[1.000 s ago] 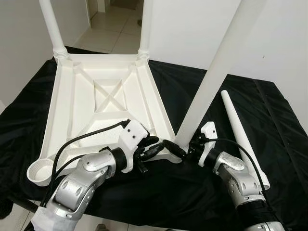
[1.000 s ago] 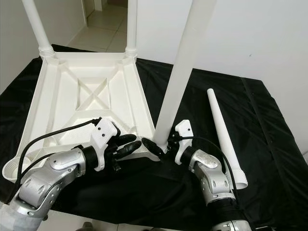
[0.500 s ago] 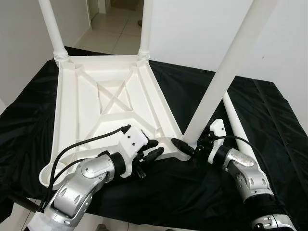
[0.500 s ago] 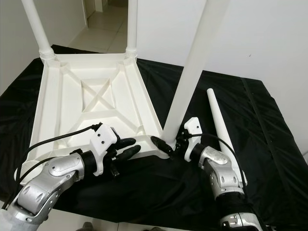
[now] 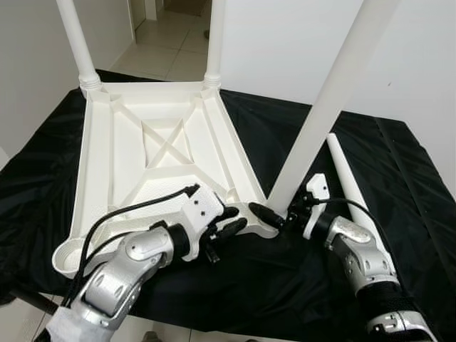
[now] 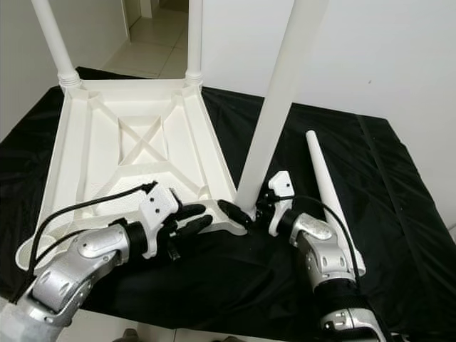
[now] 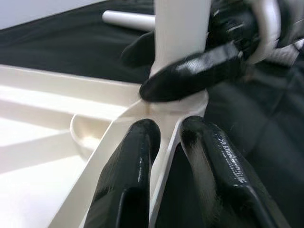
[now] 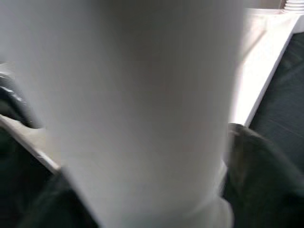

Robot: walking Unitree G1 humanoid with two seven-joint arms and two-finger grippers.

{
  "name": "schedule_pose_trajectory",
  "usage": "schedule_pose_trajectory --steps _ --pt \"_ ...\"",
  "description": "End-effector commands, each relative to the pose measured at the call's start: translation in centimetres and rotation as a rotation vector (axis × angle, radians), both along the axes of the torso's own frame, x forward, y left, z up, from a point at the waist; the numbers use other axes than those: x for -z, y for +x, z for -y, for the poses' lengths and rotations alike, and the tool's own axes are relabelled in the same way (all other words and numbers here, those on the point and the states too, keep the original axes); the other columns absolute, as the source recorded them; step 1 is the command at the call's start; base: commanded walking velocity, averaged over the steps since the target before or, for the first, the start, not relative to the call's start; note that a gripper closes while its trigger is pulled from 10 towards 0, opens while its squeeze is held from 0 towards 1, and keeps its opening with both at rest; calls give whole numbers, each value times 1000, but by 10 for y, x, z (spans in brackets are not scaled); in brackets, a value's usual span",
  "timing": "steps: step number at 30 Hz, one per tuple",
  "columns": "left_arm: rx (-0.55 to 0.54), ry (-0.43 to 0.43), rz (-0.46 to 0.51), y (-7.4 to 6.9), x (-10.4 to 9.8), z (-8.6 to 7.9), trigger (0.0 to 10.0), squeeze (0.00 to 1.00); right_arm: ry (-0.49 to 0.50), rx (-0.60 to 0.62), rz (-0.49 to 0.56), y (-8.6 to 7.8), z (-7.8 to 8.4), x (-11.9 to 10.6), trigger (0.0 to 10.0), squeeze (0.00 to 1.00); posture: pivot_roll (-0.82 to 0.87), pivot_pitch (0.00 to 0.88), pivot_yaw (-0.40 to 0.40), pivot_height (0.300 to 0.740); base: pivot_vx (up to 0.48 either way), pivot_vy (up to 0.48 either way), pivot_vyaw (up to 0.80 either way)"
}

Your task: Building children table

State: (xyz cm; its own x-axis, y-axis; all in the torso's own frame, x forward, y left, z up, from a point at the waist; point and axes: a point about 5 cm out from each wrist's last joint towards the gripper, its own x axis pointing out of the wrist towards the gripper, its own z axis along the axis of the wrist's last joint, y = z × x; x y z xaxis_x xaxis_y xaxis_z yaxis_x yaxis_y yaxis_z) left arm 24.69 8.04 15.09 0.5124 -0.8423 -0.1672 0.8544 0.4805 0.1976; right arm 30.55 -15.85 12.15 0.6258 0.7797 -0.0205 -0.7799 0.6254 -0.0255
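The base of a white leg (image 5: pixel 335 107) is clamped in the jaws of the right gripper (image 5: pixel 279 216), right at the near corner socket of the upturned tabletop (image 5: pixel 153 153). The rim beside that corner is pinched by the jaws of the left gripper (image 5: pixel 234 222). The leg is seen about upright, in line with the two fitted legs. Two legs stand at the far corners. A spare leg (image 5: pixel 349 189) lies on the black-draped bench (image 5: pixel 420 214), just beyond the held one.

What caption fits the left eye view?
Right end effector seats a white leg into the upturned table steadied by the left end effector.
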Motion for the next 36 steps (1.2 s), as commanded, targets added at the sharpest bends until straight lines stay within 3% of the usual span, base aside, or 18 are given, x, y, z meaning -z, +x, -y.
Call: schedule_pose_trajectory --steps 1,9,17,23,26,29,32,34,36 --pt "89 24 -12 -4 3 4 10000 0 -9 31 60 9 2 -14 0 0 175 11 -87 740 0 0 0" --pt "89 24 -7 -2 1 2 10000 0 -5 57 43 6 10 -11 0 0 175 17 -87 740 0 0 0" --pt "77 8 -2 0 -2 1 10000 0 -20 209 48 4 16 -8 0 0 166 25 -91 740 0 0 0" --pt "73 -13 0 1 -4 6 10000 0 -25 533 -7 2 16 9 0 0 155 35 -84 740 0 0 0" --pt "79 -14 -1 0 -4 7 10000 0 -17 593 -24 2 16 11 0 0 154 35 -83 740 0 0 0" --pt "85 -18 1 2 -5 8 10000 0 -19 810 -71 1 18 16 0 0 150 36 -77 740 0 0 0" --pt "86 -18 2 3 -6 8 10000 0 -13 869 -80 0 17 17 0 0 149 35 -77 740 0 0 0" --pt "87 -20 5 4 -7 8 10000 0 -37 1006 -115 -5 8 23 0 0 146 34 -74 740 0 0 0" --pt "88 -22 5 4 -7 9 10000 0 -39 1023 -123 -6 3 24 0 0 146 32 -73 740 0 0 0"
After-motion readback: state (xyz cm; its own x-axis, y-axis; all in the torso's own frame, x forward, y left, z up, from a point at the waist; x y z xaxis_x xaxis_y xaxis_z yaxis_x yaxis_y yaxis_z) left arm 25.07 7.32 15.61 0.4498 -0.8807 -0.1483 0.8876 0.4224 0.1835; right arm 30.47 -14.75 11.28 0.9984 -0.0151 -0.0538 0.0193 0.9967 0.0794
